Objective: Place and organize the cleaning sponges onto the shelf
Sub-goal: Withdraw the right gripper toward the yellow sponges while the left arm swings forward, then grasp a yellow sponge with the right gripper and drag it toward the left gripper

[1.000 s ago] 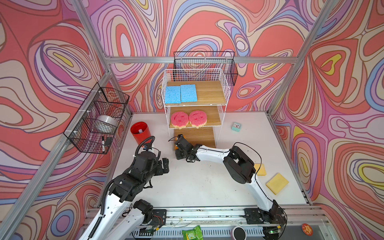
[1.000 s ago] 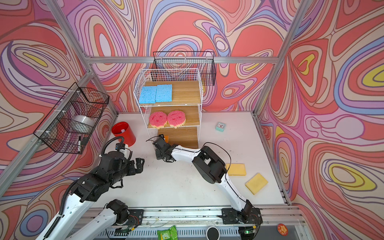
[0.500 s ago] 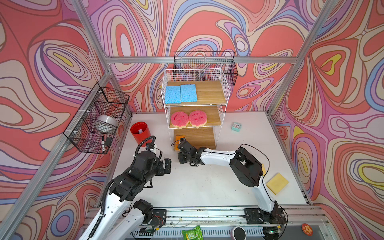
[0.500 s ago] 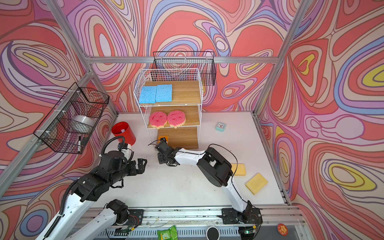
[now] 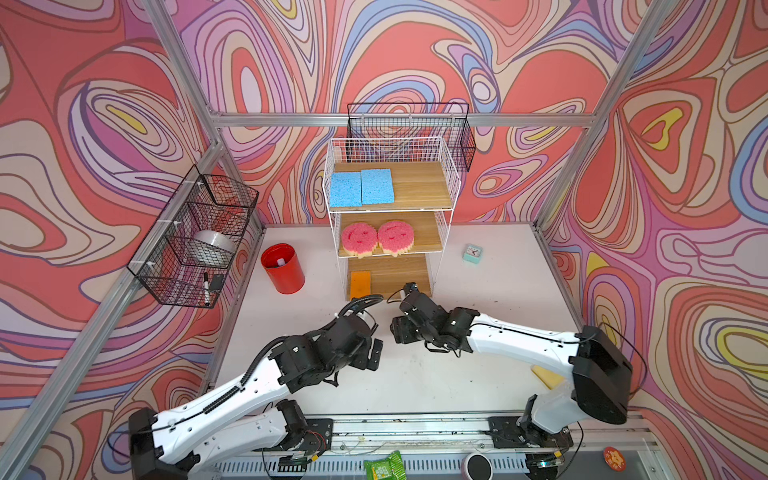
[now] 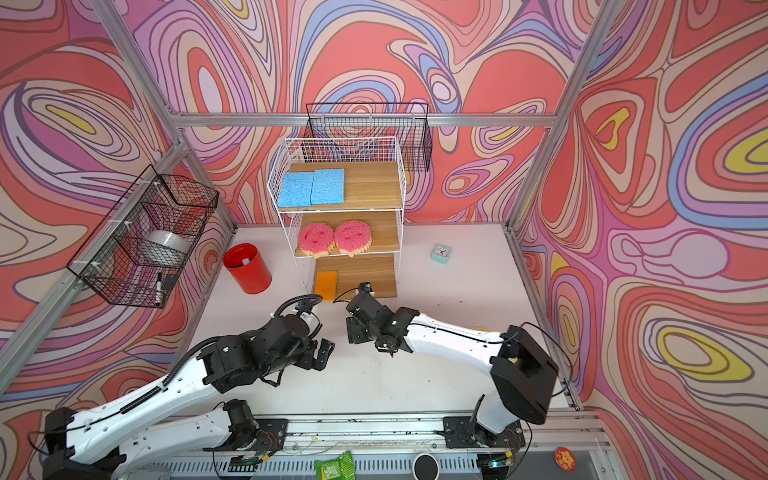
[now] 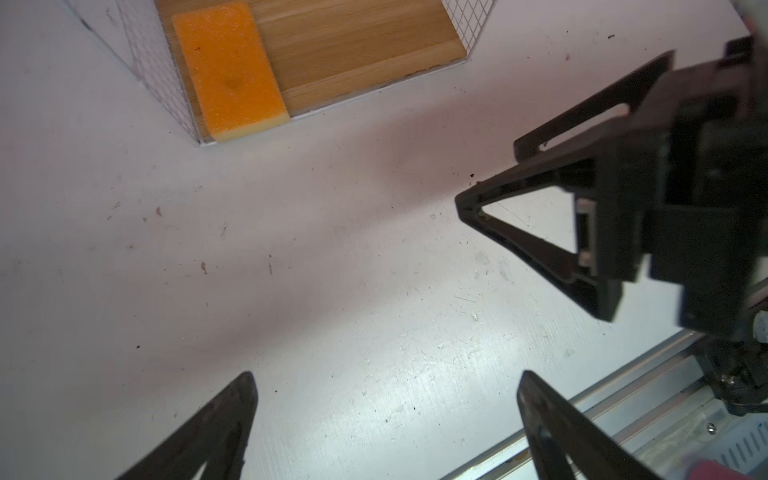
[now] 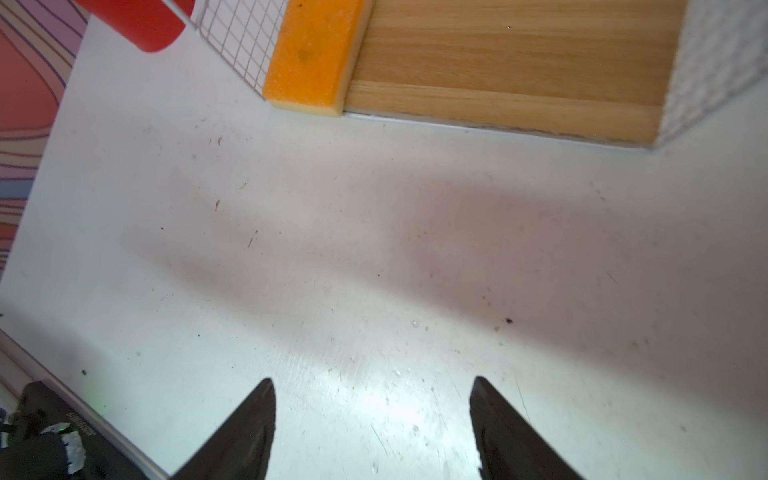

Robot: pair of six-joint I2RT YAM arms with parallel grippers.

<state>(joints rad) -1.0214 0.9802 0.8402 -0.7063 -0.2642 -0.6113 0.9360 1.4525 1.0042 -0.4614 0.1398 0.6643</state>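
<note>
Sponges (image 5: 345,190) sit sorted one type per shelf (image 5: 419,185) board: blue pair (image 5: 377,186) top, pink pair (image 5: 377,237) middle, orange one (image 5: 360,284) hard left on the bottom, likely leaving room for the yellow ones (image 5: 546,376) on the counter (image 5: 415,374); left fingers (image 7: 216,428) and right fingers (image 8: 245,432) spread, empty.

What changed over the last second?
The right gripper opened as it drew back from the orange sponge, which already lay on the bottom shelf board. The left gripper moved too; the blue sponges and pink sponges stayed put.
</note>
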